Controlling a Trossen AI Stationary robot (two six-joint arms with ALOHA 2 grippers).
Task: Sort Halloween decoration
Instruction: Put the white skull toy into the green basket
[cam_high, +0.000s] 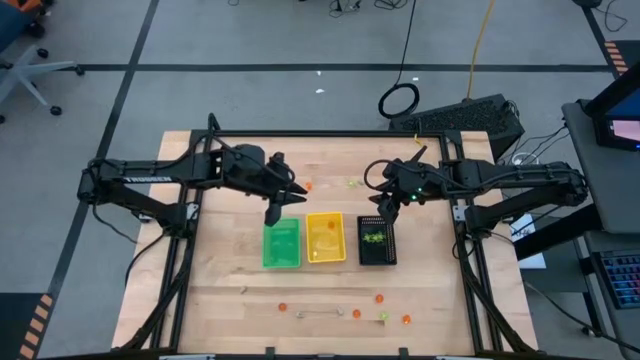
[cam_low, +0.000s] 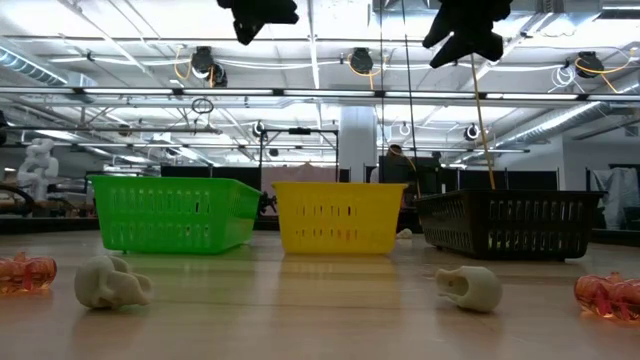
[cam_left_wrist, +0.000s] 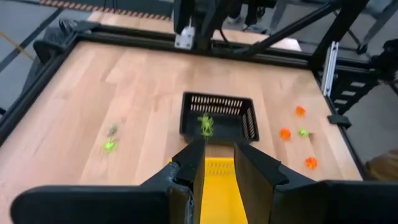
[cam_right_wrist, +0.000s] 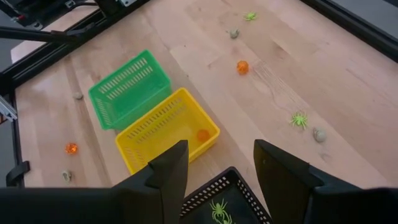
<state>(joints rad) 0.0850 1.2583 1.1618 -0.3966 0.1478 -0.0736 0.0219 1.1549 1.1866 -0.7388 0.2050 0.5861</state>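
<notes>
Three trays stand side by side mid-table: green (cam_high: 281, 244), yellow (cam_high: 325, 237) and black (cam_high: 377, 240). An orange trinket (cam_right_wrist: 203, 134) lies in the yellow tray, and a yellow-green spider (cam_left_wrist: 206, 124) lies in the black one. Loose trinkets lie on the wood: an orange one (cam_high: 308, 186) and a green one (cam_high: 352, 183) beyond the trays, and several orange, green and pale ones near the near edge (cam_high: 380, 298). My left gripper (cam_high: 275, 207) hovers nearly closed over the green tray's far end. My right gripper (cam_high: 385, 205) hovers open over the black tray's far end, empty.
The low view shows two pale skull trinkets (cam_low: 110, 282) (cam_low: 470, 288) and orange ones (cam_low: 25, 272) (cam_low: 608, 295) on the near strip of table. A black frame (cam_high: 300, 133) borders the far edge. Bare wood lies to the left of the green tray and to the right of the black tray.
</notes>
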